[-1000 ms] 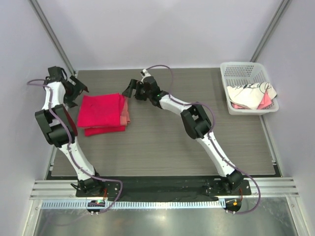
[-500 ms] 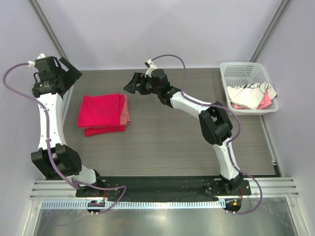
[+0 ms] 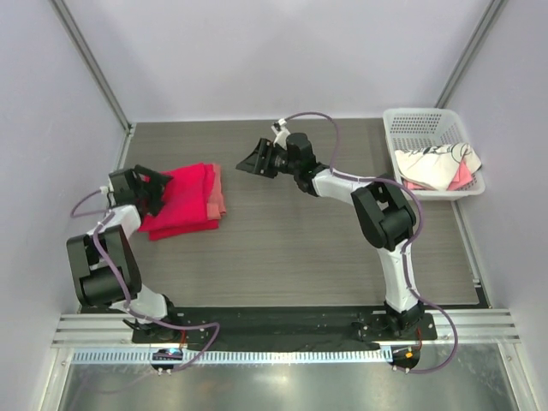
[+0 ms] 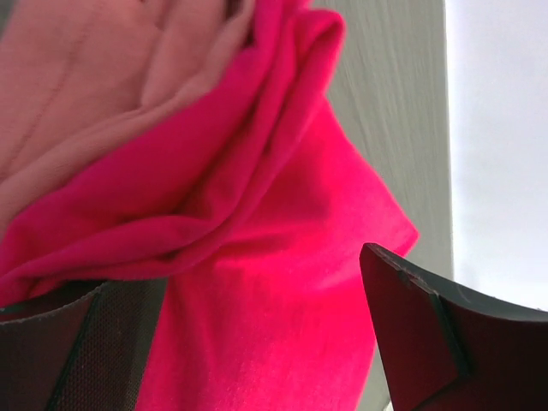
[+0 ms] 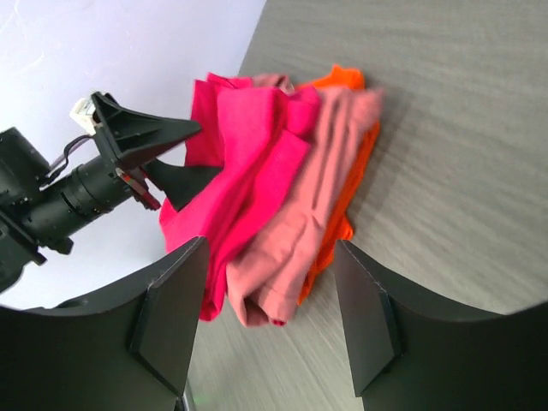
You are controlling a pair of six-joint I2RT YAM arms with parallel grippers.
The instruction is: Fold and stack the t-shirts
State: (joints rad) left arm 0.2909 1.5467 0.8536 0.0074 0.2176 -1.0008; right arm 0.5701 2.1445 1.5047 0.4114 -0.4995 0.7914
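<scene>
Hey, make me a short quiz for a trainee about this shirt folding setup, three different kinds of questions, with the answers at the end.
1. True or false: the right gripper is clamped on the stack of folded t-shirts.
2. The left gripper is: A, touching the right gripper; B, at the stack's left edge, jaws open; C, raised high against the back wall.
3. Short answer: what holds the white printed t-shirt?

Key
1. False. It hovers apart from the stack, jaws open, holding nothing.
2. B.
3. The basket at the far right corner.
</scene>
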